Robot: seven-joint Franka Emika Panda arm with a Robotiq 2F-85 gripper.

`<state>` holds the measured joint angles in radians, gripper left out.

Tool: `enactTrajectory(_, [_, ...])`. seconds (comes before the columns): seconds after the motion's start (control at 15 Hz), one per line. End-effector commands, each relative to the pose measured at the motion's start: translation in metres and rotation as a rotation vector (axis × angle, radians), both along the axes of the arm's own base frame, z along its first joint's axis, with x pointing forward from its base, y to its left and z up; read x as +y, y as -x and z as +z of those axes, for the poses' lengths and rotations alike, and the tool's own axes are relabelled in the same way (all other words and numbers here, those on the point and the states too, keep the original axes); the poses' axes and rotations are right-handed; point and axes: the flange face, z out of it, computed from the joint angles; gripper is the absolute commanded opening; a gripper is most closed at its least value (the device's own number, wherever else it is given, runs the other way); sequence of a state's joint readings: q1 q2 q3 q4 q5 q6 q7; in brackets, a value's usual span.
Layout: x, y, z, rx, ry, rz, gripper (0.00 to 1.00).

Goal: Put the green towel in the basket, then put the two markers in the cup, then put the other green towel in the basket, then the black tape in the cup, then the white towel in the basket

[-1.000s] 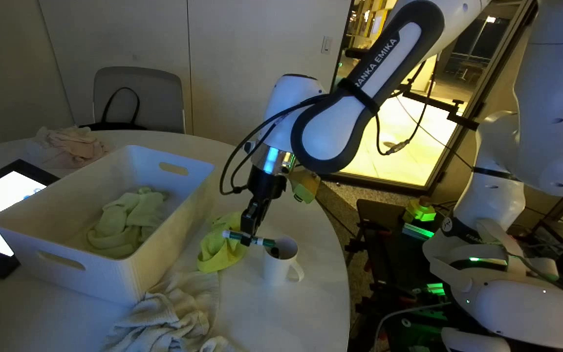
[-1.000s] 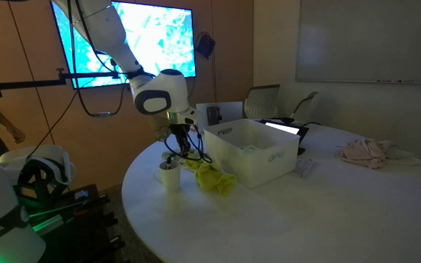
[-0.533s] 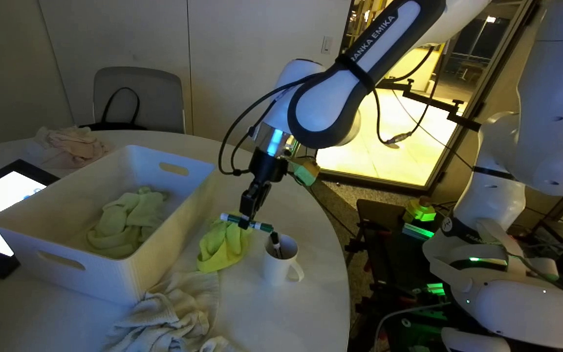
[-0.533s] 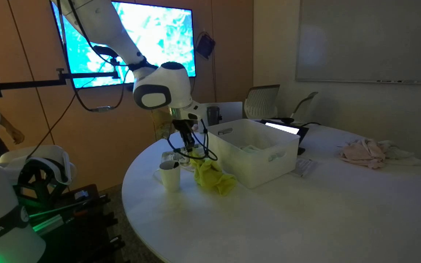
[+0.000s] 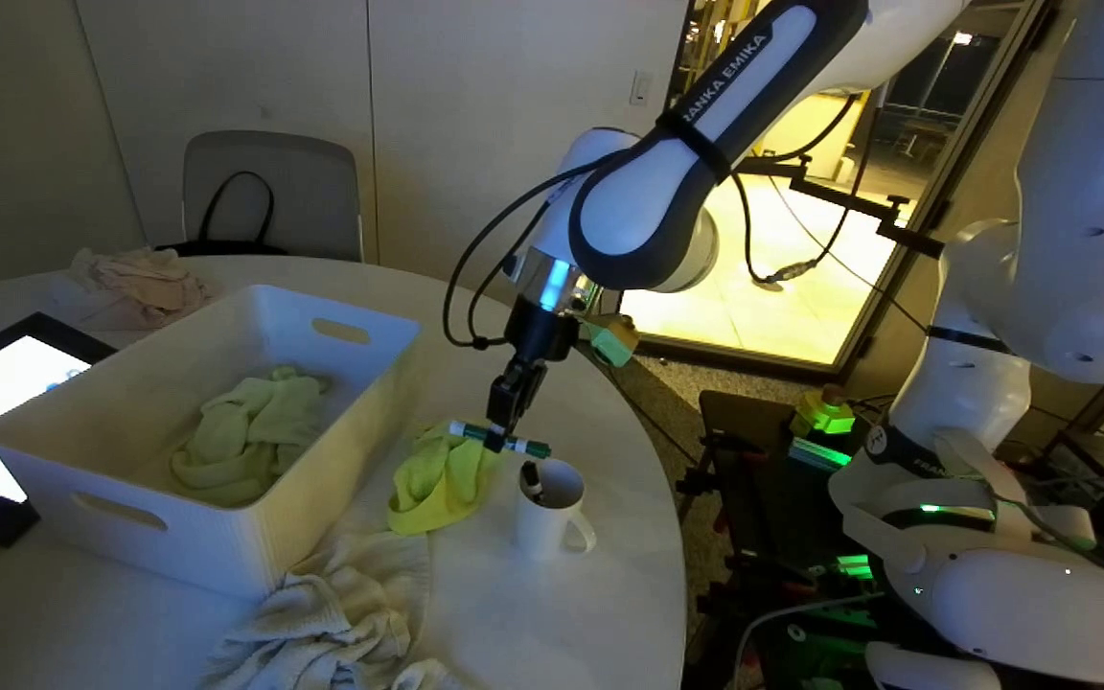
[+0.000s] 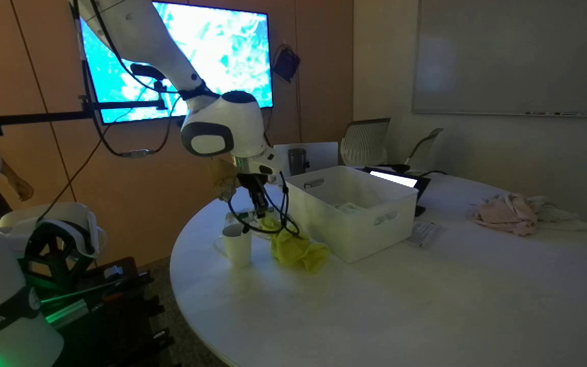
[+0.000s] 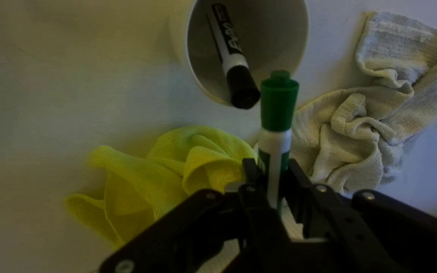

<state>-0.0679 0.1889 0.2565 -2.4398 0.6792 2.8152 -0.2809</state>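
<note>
Green marker: we are pinching it nearly level in the gripper, and should be tipping it cap-down over the cup before releasing.

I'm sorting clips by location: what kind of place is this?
Probably a meeting room, perhaps in an office or lab: it has a large wall-mounted screen, what looks like a whiteboard, and a broad white table with a curved edge.
</note>
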Motion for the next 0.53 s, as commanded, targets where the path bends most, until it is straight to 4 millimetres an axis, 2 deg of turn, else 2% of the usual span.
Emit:
enactTrajectory(0.0, [-0.005,0.016,-0.002,-0.015,-0.022,-0.016,0.07])
enactTrajectory(0.47, [-0.013,0.028,-0.018,-0.068,-0.049,-0.079,0.07])
